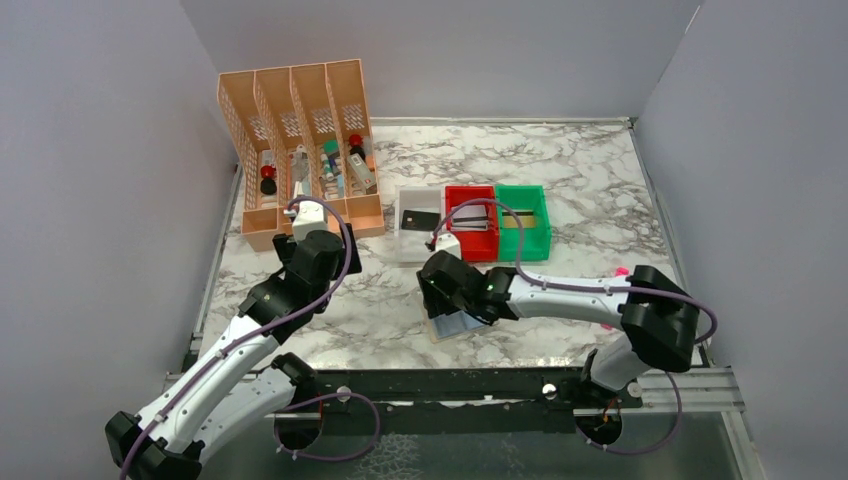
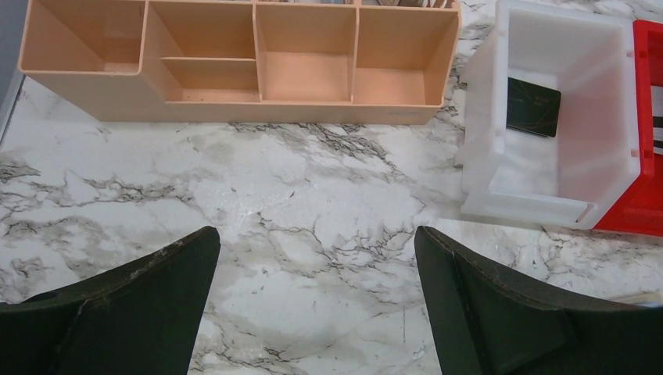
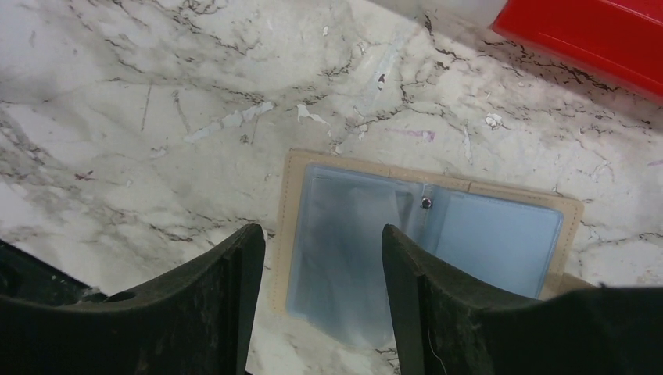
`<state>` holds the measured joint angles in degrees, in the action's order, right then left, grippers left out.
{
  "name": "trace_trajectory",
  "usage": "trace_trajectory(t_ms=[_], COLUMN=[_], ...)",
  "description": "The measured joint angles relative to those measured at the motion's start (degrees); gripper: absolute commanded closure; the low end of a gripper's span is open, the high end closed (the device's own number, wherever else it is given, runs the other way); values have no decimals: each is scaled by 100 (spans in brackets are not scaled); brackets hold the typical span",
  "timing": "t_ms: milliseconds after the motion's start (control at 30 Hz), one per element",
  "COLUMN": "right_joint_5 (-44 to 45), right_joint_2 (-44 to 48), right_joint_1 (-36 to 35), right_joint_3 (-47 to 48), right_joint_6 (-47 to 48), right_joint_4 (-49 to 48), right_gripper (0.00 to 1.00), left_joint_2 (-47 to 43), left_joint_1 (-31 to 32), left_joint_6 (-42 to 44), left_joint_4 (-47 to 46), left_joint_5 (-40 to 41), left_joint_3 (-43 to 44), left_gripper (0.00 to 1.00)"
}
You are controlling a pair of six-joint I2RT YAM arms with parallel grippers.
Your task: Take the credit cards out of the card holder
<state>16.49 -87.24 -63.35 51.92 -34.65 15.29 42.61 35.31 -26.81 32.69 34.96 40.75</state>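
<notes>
The card holder (image 3: 477, 234) lies open on the marble, two blue-grey panels inside a tan border; it also shows at the near centre (image 1: 455, 326). My right gripper (image 3: 323, 244) hovers open over its left panel with nothing between the fingers; from above it (image 1: 450, 285) covers the holder's far part. A black credit card (image 2: 533, 107) lies in the white bin (image 1: 420, 218), a silver-grey one (image 1: 476, 218) in the red bin, and a striped one (image 1: 522, 214) in the green bin. My left gripper (image 2: 317, 244) is open wide above bare marble.
An orange slotted organizer (image 1: 300, 140) stands at the back left, its tray front (image 2: 234, 109) just beyond my left gripper. The white bin (image 2: 481, 117), red bin (image 3: 594, 31) and green bin (image 1: 545, 235) sit side by side behind the holder. A pink marker (image 1: 620, 272) peeks out by the right arm.
</notes>
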Motion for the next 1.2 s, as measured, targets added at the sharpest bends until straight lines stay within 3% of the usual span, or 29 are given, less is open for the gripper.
trace_trajectory(t_ms=[233,667,1200], right_joint_5=[540,162,474], right_joint_2=[-682,-656,-791], right_joint_1=[-245,-293,-592], right_joint_3=[538,186,511], right_joint_6=[173,-94,-308], right_joint_4=[490,538,975], right_gripper=[38,48,41], left_joint_2=[0,46,74], left_joint_1=[0,0,0], left_joint_6=[-11,-15,-15], left_joint_4=[0,0,0], left_joint_5=[-4,-105,-107], left_joint_3=[0,0,0], left_gripper=[1,1,1])
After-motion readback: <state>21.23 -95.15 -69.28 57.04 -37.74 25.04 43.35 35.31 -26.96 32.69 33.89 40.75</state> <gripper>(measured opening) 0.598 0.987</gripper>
